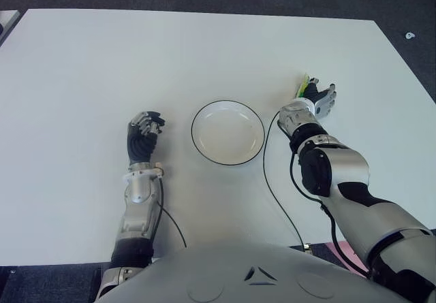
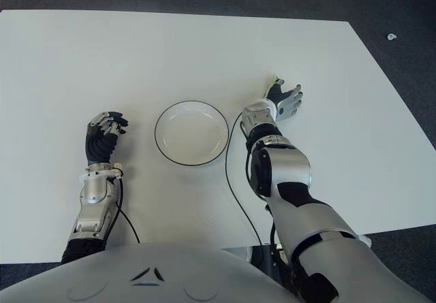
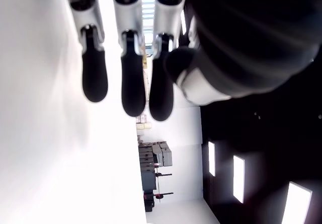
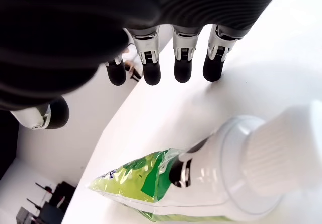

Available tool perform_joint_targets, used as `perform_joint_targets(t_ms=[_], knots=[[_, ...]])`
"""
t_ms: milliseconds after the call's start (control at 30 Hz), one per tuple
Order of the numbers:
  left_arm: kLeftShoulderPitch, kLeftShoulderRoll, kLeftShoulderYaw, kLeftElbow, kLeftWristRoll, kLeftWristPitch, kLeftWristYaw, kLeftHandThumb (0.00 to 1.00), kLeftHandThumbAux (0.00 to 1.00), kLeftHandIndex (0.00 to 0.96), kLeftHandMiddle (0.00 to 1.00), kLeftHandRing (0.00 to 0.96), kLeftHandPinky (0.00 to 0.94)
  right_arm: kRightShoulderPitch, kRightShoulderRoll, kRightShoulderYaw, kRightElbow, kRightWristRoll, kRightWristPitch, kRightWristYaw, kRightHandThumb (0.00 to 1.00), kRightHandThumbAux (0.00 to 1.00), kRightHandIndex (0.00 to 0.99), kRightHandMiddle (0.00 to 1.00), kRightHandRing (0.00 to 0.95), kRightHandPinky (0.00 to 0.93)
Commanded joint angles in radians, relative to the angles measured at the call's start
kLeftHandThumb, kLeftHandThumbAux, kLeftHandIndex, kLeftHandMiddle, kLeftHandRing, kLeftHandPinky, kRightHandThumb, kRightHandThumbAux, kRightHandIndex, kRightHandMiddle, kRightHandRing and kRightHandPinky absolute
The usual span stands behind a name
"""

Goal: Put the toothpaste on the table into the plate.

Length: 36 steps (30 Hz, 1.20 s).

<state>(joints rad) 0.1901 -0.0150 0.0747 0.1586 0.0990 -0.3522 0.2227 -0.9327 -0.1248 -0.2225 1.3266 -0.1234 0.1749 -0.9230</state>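
A green and white toothpaste tube (image 4: 201,183) with a white cap lies flat on the white table (image 1: 102,65), to the right of the plate; only its green end (image 1: 302,83) shows past my right hand. My right hand (image 1: 320,97) hovers over the tube with its fingers (image 4: 182,65) stretched out and nothing in its grasp. The round white plate (image 1: 194,136) with a dark rim sits at the table's middle and holds nothing. My left hand (image 1: 144,127) shows to the left of the plate, fingers curled, holding nothing.
A thin black cable (image 1: 276,194) runs from my right wrist across the table to its front edge, passing just right of the plate. The table's right edge (image 1: 409,65) lies beyond my right hand, with dark floor past it.
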Motion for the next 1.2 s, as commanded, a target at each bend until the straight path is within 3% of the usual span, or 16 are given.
perform_joint_targets(t_ms=[33,300,500,967,1200], knots=[[0.046,-0.007,0.008,0.045,0.001,0.042,0.005,0.713,0.718,0.434,0.521,0.507,0.531,0.012,0.006,0.002,0.026,0.008,0.08,0.063,0.49,0.266,0.0,0.0,0.0,0.0],[0.046,-0.002,0.012,0.05,0.0,0.038,0.003,0.713,0.718,0.434,0.514,0.503,0.521,-0.001,0.001,0.083,0.037,-0.065,0.2,0.172,0.442,0.263,0.0,0.0,0.0,0.0],[0.047,-0.002,0.012,0.052,0.001,0.036,0.003,0.712,0.718,0.433,0.506,0.497,0.511,-0.007,-0.013,0.127,0.04,-0.105,0.246,0.261,0.448,0.255,0.0,0.0,0.0,0.0],[0.049,-0.015,0.011,0.037,0.003,0.051,0.011,0.712,0.718,0.433,0.513,0.5,0.533,-0.026,-0.024,0.18,0.039,-0.16,0.255,0.376,0.452,0.197,0.0,0.0,0.0,0.0],[0.047,-0.017,0.011,0.04,0.002,0.046,0.008,0.712,0.718,0.433,0.516,0.504,0.523,-0.034,-0.014,0.282,0.05,-0.249,0.329,0.483,0.421,0.185,0.0,0.0,0.0,0.0]])
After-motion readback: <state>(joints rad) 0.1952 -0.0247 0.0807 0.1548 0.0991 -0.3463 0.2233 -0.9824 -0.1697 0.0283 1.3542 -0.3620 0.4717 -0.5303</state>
